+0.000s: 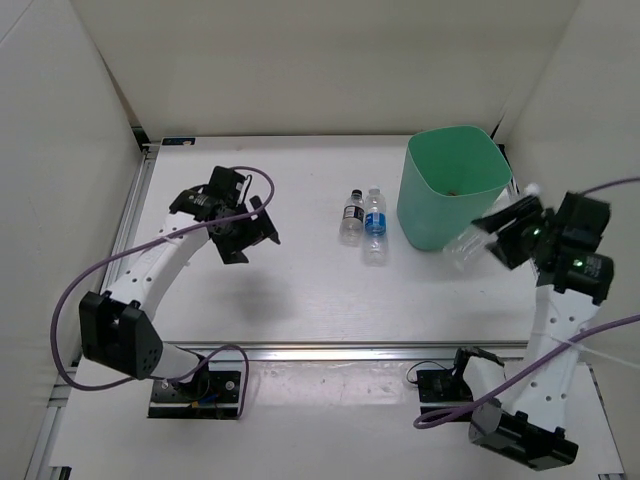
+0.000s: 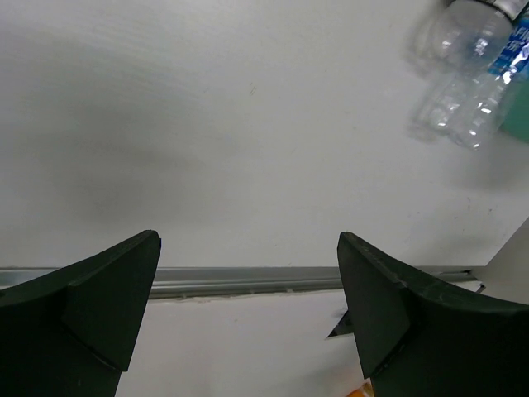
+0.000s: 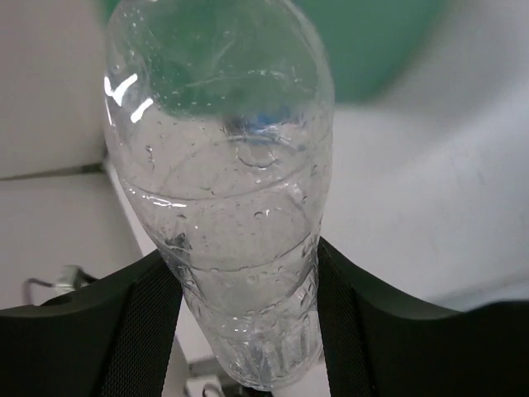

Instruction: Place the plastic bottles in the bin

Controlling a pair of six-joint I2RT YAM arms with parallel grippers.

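Observation:
The mint-green bin (image 1: 455,185) stands at the back right of the table. My right gripper (image 1: 500,238) is shut on the clear unlabelled bottle (image 1: 465,246) and holds it off the table beside the bin's near right wall. In the right wrist view the bottle (image 3: 231,190) fills the gap between my fingers (image 3: 140,331), with the bin (image 3: 388,41) blurred behind. The black-labelled bottle (image 1: 352,216) and the blue-labelled bottle (image 1: 375,225) lie side by side left of the bin. My left gripper (image 1: 245,235) is open and empty over the table's left half. The red-labelled bottle is out of view.
White walls close the table on three sides. A metal rail (image 1: 330,352) runs along the near edge. In the left wrist view (image 2: 248,281) the two lying bottles (image 2: 467,74) show at the upper right, and the rail (image 2: 248,279) crosses between my fingers.

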